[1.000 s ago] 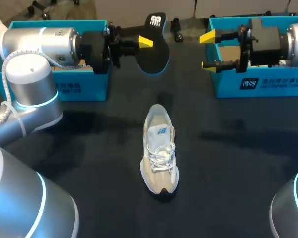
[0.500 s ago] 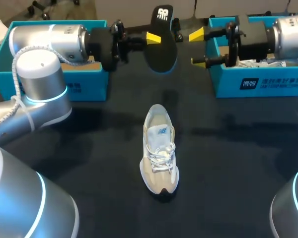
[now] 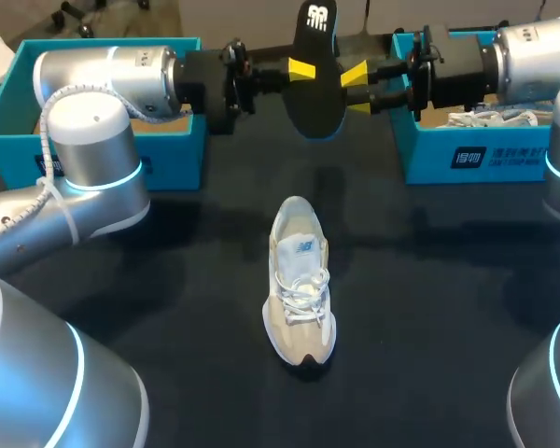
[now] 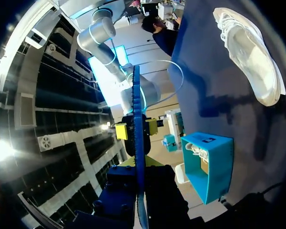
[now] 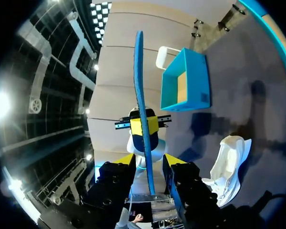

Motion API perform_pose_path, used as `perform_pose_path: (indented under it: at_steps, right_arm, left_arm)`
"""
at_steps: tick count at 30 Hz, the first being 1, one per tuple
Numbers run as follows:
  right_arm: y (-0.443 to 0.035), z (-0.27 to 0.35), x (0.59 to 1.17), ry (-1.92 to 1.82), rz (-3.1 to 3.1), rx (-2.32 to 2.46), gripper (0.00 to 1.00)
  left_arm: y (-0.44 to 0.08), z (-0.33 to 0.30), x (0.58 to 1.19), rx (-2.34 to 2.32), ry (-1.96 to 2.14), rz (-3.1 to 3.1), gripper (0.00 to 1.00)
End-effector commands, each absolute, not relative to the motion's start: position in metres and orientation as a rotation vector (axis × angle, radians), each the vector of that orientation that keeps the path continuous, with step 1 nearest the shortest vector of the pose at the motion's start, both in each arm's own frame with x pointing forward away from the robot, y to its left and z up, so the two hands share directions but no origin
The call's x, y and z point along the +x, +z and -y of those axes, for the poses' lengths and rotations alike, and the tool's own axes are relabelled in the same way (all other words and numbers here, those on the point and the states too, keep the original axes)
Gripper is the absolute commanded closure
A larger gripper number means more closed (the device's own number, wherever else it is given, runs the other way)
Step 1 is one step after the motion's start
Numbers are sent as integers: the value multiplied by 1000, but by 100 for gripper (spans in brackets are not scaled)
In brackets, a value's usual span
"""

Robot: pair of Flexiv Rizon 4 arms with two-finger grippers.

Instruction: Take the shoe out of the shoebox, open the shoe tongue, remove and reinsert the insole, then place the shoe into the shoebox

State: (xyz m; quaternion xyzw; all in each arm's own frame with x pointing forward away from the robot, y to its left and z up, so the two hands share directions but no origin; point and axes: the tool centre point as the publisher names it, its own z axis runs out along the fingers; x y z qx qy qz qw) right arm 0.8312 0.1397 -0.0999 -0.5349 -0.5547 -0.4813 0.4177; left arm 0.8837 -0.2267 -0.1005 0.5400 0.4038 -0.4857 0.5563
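Dark worktop (image 3: pixel 168 308) carried the shoe (image 3: pixel 299 289); farther back, left pincer (image 3: pixel 303 70) gripped the insole (image 3: pixel 317 107), right pincer (image 3: pixel 357 91) stood open around it.

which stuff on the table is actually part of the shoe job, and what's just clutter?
Job:
- insole, held up by the left gripper
- right gripper, open, fingers either side of the insole
- shoe, on the table
- left shoebox and right shoebox; cannot tell which is the shoe's

Lying about:
- white bundle inside the right shoebox
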Motion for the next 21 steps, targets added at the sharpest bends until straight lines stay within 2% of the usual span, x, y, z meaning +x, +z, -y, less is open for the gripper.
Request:
perform_pose_path:
  at_steps: [1,6,21]
  right_arm:
    - [-100,-144,835,-1197,1396,-1341,66]
    - [-101,-148,837,-1192,1394,-1338,71]
    - [-97,-151,842,-1205,1403,-1321,76]
  left_arm:
    - [-101,233,884,1259,-1153,-946,100]
    - [-98,238,882,1248,-1159,-942,100]
    - [-98,250,881,1243,-1177,-943,100]
